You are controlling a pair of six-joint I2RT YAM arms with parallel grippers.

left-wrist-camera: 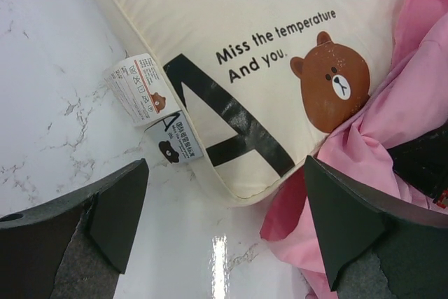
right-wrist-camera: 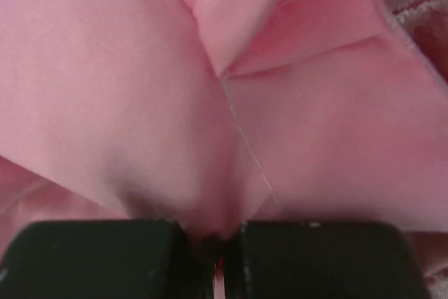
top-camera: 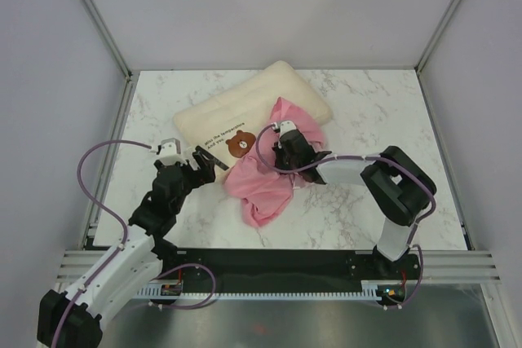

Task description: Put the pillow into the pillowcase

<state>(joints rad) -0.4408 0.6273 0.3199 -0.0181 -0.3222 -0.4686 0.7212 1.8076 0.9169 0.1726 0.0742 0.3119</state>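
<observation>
**Pillow not yet in its case**

We judge the task barely begun. The pillow (top-camera: 236, 116) lies bare and diagonal at the middle of the marble worktop (top-camera: 375, 112), with none of it inside the pillowcase (top-camera: 263, 189). The case sits in a crumpled heap, draped over the pillow's near-right edge and spilling onto the worktop towards us.

Our right hand (right-wrist-camera: 218, 243) is pinched tight on a fold of the pink fabric, with cloth bunched between its nearly meeting fingers. Our left hand (left-wrist-camera: 224, 232) is spread wide and holds nothing. It is poised over the pillow's near-left corner, near the bear face (left-wrist-camera: 332, 78) and two care labels (left-wrist-camera: 143, 89).

Nearly everything is left: finding the case's opening, spreading it, and sliding the pillow through. We cannot tell where that opening lies in the heap. The bunched fabric overlapping the pillow looks like the main obstacle. The frame posts (top-camera: 99, 22) stand well apart from the work.
</observation>
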